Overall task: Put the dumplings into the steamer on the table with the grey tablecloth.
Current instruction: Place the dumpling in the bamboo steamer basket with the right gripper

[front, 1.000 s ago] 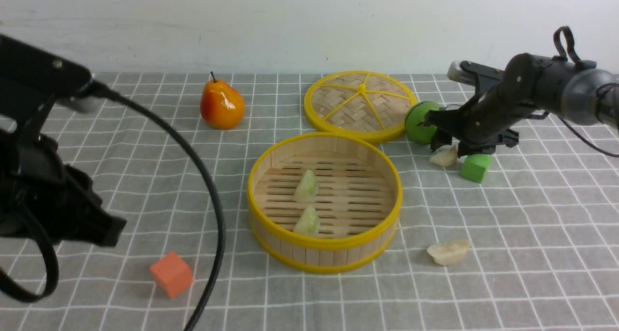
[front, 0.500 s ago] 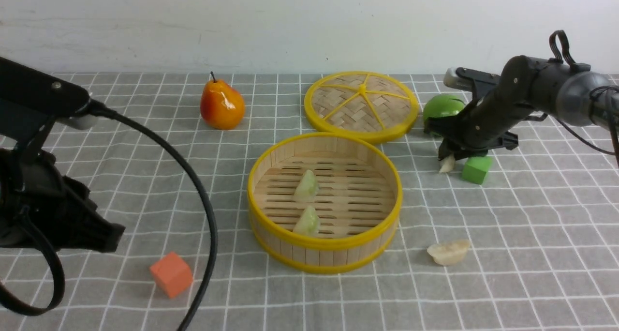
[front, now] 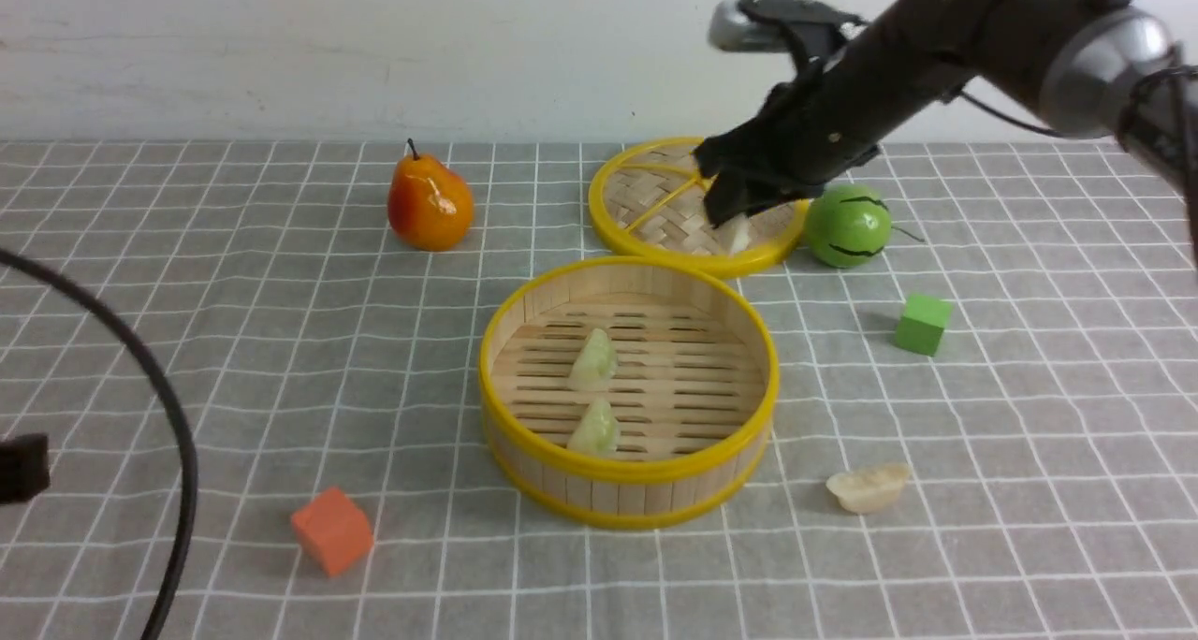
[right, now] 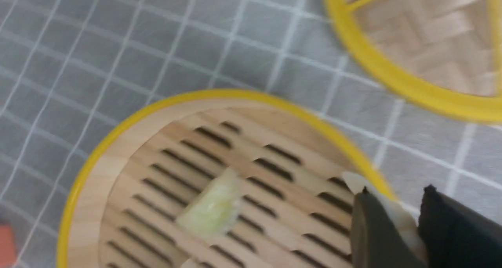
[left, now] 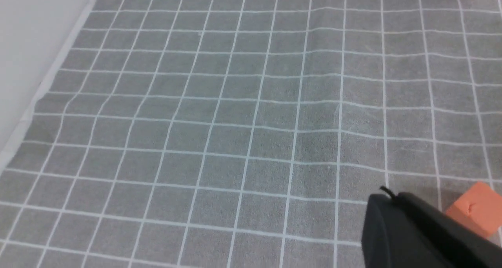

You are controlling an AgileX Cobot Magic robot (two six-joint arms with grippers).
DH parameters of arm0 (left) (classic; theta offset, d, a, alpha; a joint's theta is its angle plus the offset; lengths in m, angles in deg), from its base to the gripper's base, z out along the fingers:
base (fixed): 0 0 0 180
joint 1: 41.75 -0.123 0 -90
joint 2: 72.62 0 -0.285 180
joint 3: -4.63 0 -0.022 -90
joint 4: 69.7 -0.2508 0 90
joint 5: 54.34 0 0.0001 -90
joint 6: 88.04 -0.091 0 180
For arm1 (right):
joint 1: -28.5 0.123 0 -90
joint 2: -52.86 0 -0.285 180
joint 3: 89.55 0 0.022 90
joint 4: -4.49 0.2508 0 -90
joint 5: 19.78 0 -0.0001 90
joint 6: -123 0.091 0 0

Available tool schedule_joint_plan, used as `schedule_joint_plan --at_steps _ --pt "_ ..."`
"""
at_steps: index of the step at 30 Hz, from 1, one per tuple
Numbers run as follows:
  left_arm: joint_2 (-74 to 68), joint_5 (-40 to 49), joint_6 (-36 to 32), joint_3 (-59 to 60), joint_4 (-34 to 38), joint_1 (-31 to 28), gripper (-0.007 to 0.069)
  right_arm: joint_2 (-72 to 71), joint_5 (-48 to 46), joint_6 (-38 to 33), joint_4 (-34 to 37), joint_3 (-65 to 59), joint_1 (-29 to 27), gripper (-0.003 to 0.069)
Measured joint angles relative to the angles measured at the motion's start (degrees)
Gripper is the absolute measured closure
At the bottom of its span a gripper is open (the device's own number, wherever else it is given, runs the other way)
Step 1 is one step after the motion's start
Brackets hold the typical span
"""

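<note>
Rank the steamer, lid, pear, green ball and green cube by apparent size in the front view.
1. steamer
2. lid, though it lies farther back and is partly hidden by the arm
3. pear and green ball: too alike to rank
4. green cube

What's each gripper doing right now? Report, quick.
Left gripper: closed, nothing seen in it.
Right gripper: closed on a white dumpling.

The front view looks forward across the table (front: 281,275), sharing the orange cube (left: 476,207) with the left wrist view and the steamer (right: 219,93) with the close right wrist view.
</note>
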Motion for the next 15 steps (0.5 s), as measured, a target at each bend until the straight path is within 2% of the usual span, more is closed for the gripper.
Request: schedule_joint_plan --at_steps 7,10,11,12,13,14,15 --pt "6.4 -2.5 0.6 5.6 0.1 0.0 0.0639 7.8 -1.3 1.2 -5.9 -0.2 4.8 0.0490" --pt "7.7 -5.7 0.7 5.7 0.0 0.0 0.0639 8.3 -0.7 5.0 -7.9 -0.2 5.1 0.0416" --pt "7.9 -6.7 0.7 5.7 -0.1 0.0 0.0639 8.4 -0.7 6.6 -8.4 -0.2 5.1 0.0361" --pt "7.9 -7.0 0.7 5.7 -0.1 0.0 0.0639 8.4 -0.6 7.2 -8.4 -0.2 5.1 0.0352" --pt "7.9 -7.8 0.7 5.7 -0.1 0.0 0.0639 8.1 -1.1 8.5 -8.9 -0.2 5.1 0.0293" --pt "7.9 -8.0 0.7 5.7 -0.1 0.0 0.0639 7.9 -1.3 8.9 -9.0 -0.2 5.1 0.0277" --pt "7.9 -8.5 0.7 5.7 -0.1 0.0 0.0639 7.3 -2.0 9.5 -9.2 -0.2 5.1 0.0221"
